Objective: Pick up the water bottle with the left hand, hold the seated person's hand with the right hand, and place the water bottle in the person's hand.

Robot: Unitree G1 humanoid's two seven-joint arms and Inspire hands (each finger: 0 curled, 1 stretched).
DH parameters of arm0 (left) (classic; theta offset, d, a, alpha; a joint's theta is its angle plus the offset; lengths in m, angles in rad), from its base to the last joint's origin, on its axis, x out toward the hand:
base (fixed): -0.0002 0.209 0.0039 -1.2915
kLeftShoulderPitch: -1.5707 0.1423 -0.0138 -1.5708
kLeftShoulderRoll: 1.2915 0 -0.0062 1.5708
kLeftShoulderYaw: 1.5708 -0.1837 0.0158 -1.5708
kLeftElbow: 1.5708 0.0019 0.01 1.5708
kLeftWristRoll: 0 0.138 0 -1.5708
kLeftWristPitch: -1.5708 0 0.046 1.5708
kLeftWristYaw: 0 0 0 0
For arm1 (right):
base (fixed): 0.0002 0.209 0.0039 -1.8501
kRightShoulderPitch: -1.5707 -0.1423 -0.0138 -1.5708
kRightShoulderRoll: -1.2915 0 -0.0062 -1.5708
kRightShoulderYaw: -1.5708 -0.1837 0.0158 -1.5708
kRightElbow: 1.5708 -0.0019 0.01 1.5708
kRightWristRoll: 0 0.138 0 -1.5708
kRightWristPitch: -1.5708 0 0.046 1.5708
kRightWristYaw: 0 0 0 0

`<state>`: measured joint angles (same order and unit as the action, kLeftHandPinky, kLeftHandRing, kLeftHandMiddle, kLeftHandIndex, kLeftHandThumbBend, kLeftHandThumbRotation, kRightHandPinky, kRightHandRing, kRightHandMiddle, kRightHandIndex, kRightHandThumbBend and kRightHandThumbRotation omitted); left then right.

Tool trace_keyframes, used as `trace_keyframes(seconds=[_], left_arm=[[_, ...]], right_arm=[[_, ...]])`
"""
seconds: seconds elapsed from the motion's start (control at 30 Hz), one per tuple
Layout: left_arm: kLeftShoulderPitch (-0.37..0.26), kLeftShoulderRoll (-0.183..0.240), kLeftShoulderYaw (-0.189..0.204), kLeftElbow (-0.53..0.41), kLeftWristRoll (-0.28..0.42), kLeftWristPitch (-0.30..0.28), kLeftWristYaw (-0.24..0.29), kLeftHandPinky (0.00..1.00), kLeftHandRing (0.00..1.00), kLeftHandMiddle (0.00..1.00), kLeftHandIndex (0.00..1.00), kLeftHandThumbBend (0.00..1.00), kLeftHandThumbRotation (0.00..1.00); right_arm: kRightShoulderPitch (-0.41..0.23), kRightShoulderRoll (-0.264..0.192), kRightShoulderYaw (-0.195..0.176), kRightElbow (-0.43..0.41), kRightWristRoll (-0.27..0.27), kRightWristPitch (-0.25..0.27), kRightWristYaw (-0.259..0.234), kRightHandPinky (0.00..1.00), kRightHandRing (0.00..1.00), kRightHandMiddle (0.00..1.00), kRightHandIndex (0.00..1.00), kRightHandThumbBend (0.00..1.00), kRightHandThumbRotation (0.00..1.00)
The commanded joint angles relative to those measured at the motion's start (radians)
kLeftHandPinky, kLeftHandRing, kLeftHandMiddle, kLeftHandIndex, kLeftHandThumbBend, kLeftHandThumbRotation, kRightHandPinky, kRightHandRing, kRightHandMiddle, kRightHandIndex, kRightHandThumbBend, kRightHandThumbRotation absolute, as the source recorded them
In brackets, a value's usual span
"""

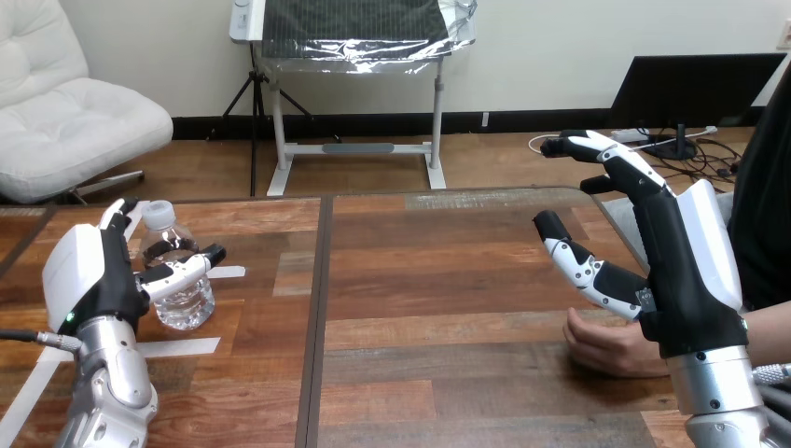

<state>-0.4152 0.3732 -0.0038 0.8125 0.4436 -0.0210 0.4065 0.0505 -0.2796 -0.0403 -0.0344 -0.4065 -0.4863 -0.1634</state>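
Note:
A clear plastic water bottle (pixel 177 271) with a white cap stands upright on the wooden table (pixel 438 280) at the left. My left hand (pixel 93 275) is beside it, with thumb and fingers curled round its body. My right hand (pixel 672 261) hangs raised at the right with its fingers bent and its thumb spread, holding nothing. The person's hand (pixel 606 343) rests on the table just below and to the left of my right hand, partly hidden behind it; the two are apart or barely touching, I cannot tell which.
Strips of white tape (pixel 177 347) lie on the table near the bottle. A dark seam (pixel 317 317) runs down the tabletop left of centre. The person's forearm (pixel 770 327) comes in from the right edge.

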Motion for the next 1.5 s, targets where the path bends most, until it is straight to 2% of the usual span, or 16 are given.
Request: trace_keyframes(seconds=[0.0,0.13,0.27,0.7,0.93,1.13,1.47], left_arm=[[-0.115,0.017,-0.025,0.033,0.009,-0.017,0.010,0.71,0.79,0.84,0.83,0.88,0.44],[-0.129,0.014,-0.028,0.045,-0.002,-0.016,-0.001,0.66,0.76,0.82,0.82,0.88,0.42],[-0.145,0.013,-0.032,0.081,-0.015,-0.038,-0.013,0.64,0.75,0.82,0.81,0.88,0.41],[-0.190,0.005,-0.060,0.162,-0.015,-0.074,-0.020,0.65,0.74,0.78,0.78,0.86,0.40],[-0.212,-0.010,-0.064,0.193,-0.026,-0.071,-0.026,0.65,0.72,0.77,0.77,0.86,0.40],[-0.240,-0.037,-0.069,0.219,-0.061,-0.036,-0.067,0.67,0.75,0.78,0.78,0.86,0.42],[-0.247,-0.046,-0.087,0.249,-0.057,-0.053,-0.065,0.68,0.76,0.80,0.78,0.87,0.44]], right_arm=[[-0.062,-0.014,-0.014,-0.033,0.007,-0.003,0.002,0.69,0.82,0.83,0.74,0.41,0.02],[-0.060,-0.013,-0.013,-0.036,0.004,0.001,0.003,0.70,0.82,0.83,0.74,0.41,0.02],[-0.059,-0.015,-0.014,-0.040,-0.010,0.002,-0.002,0.70,0.82,0.83,0.74,0.41,0.03],[-0.051,-0.013,-0.016,-0.053,-0.023,0.014,-0.003,0.71,0.81,0.82,0.73,0.40,0.06],[-0.048,-0.013,-0.017,-0.058,-0.016,0.018,0.002,0.71,0.81,0.81,0.73,0.41,0.04],[-0.042,-0.013,-0.023,-0.063,-0.025,0.022,-0.004,0.70,0.80,0.81,0.72,0.41,0.06],[-0.036,-0.013,-0.028,-0.068,-0.016,0.017,-0.003,0.70,0.80,0.81,0.72,0.42,0.05]])
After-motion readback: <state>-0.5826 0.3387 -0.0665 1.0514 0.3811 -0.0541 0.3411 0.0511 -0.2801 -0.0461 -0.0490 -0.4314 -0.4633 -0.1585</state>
